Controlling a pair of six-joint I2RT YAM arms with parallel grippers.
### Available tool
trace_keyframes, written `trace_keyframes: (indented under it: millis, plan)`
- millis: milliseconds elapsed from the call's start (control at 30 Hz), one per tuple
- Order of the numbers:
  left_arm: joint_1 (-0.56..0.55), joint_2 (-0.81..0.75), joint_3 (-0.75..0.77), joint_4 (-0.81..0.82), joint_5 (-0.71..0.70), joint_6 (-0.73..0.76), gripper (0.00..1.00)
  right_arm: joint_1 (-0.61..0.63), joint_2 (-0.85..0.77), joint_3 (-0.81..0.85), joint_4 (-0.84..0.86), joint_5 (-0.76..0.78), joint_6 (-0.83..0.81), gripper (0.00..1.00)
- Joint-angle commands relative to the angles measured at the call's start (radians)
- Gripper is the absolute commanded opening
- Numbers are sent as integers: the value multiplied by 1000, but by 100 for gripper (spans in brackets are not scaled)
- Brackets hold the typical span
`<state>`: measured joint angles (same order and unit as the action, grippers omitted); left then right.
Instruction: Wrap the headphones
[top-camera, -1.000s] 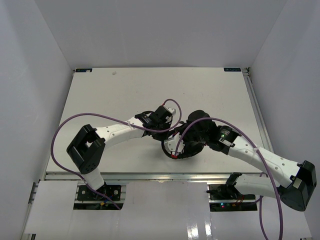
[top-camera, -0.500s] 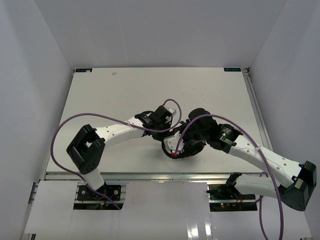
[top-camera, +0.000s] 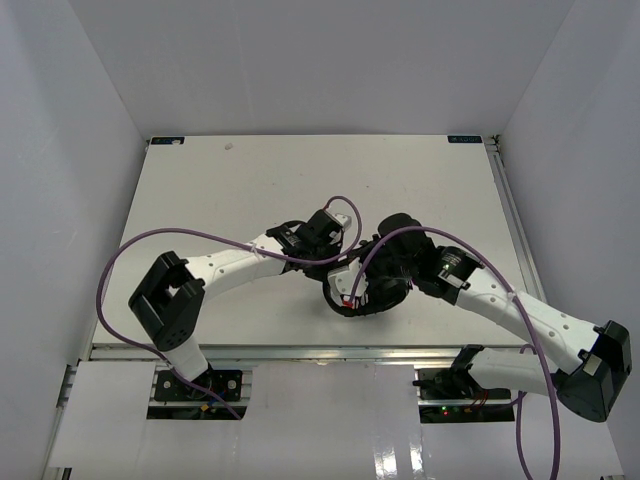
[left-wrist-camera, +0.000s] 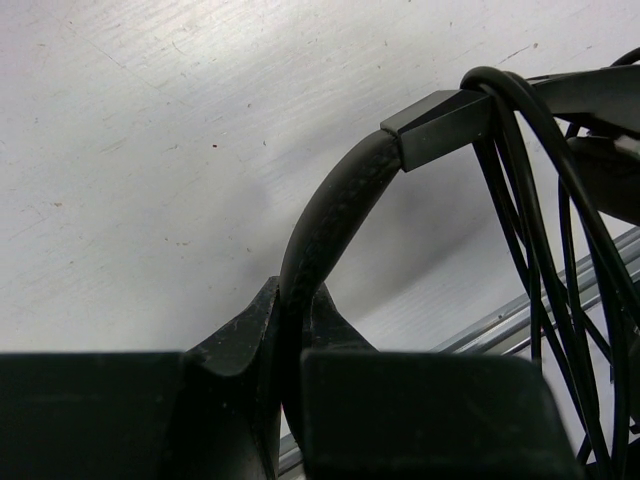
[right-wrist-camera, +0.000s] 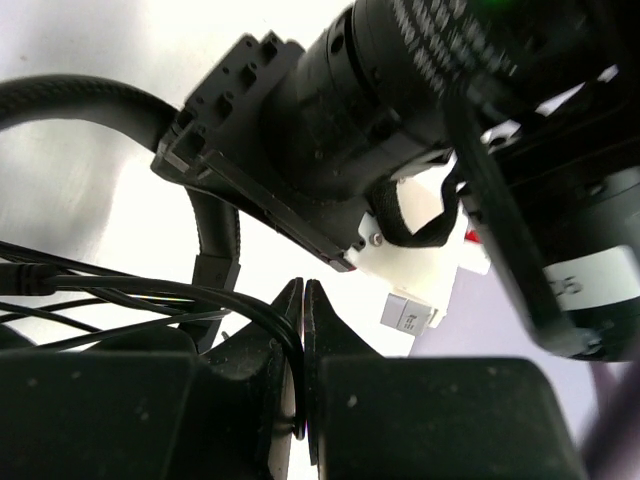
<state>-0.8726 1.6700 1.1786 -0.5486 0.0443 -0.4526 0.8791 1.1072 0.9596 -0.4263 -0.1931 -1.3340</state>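
The black headphones (top-camera: 345, 300) lie near the table's front middle, mostly hidden under both wrists. In the left wrist view my left gripper (left-wrist-camera: 295, 300) is shut on the round headband (left-wrist-camera: 335, 215), which arches up to a square slider (left-wrist-camera: 440, 125). Several turns of thin black cable (left-wrist-camera: 525, 210) hang over that slider. My right gripper (right-wrist-camera: 303, 300) is shut on one strand of the cable (right-wrist-camera: 200, 295), which runs in from the left between its fingers. In the top view the left gripper (top-camera: 335, 265) and right gripper (top-camera: 372, 288) sit close together over the headset.
Thick purple robot cables (top-camera: 200, 240) loop over both arms. The left arm's wrist (right-wrist-camera: 400, 120) hangs close above the right gripper's fingers. A metal rail (top-camera: 300, 350) runs along the table's near edge. White walls (top-camera: 80, 150) enclose the table on three sides.
Both wrists and the headset between them have stayed almost in place. Both grips have held.
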Motion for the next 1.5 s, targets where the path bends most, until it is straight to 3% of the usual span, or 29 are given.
trace_keyframes:
  millis: [0, 267, 467, 700, 1233, 1467]
  plan:
    - [-12, -74, -3, -2, 26, 18, 0, -59, 18, 18, 181, -19, -1, 8]
    - [-13, -93, -7, 3, 54, 29, 0, -89, 46, 19, 172, -65, 9, 10]
    - [-12, -106, -14, -4, 48, 34, 0, -99, 51, 4, 159, -72, 6, 22]
    - [-12, -116, -15, -33, 43, 40, 0, -114, 37, -22, 132, -87, 1, 25]
    - [-1, -115, 3, -63, 69, 46, 0, -115, 2, -25, -37, -144, -70, 52]
    - [3, -116, 10, -67, 106, 51, 0, -114, 8, -4, -105, -164, -115, 58]
